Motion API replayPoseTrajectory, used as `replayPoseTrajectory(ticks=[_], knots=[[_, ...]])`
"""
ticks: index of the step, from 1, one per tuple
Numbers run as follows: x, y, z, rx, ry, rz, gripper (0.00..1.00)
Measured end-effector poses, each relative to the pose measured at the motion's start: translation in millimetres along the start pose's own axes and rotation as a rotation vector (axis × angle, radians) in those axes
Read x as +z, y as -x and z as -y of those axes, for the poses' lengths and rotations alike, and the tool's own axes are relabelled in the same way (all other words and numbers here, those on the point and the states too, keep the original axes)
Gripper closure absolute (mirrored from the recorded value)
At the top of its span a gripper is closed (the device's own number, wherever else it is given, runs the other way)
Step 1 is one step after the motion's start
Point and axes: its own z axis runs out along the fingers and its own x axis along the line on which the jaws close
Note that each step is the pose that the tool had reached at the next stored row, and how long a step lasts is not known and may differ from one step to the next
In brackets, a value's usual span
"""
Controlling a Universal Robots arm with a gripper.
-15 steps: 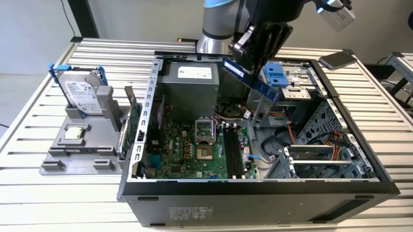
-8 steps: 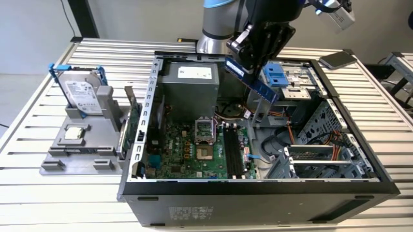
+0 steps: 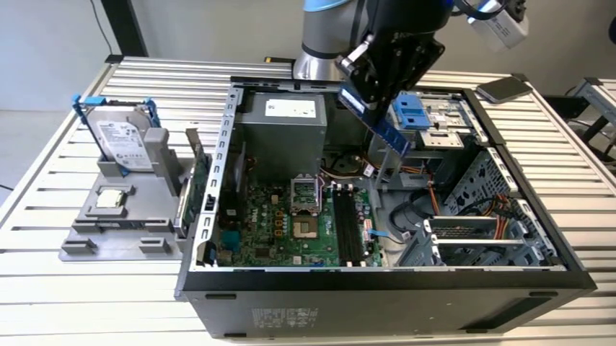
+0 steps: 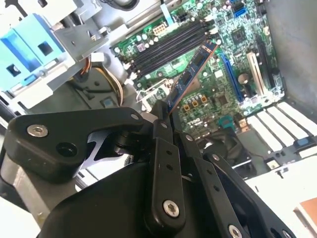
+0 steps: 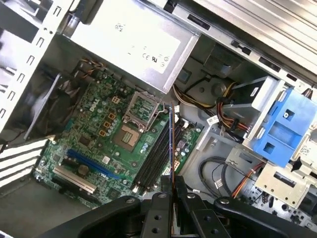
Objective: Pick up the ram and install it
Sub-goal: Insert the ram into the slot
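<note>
- Gripper (image 4: 165, 119) fingers clamped around the middle of the ram (image 4: 190, 74), prob. so its long edge stays free.
- Ram hangs tilted over the mobo (image 3: 288, 223), above mem. slots (image 3: 348, 231), not yet seated.

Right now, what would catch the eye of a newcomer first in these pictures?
The black gripper hangs over the open computer case, shut on the ram, which tilts down toward the green motherboard. On the exterior view's left, a hard drive stands upright in a grey holder.
</note>
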Motion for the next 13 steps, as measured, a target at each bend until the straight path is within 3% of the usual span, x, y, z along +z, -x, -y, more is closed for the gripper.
replayPoseTrajectory(ticks=[13], knots=[[0.0,0.0,0.0,0.18,-0.0009,0.0018,1.0]])
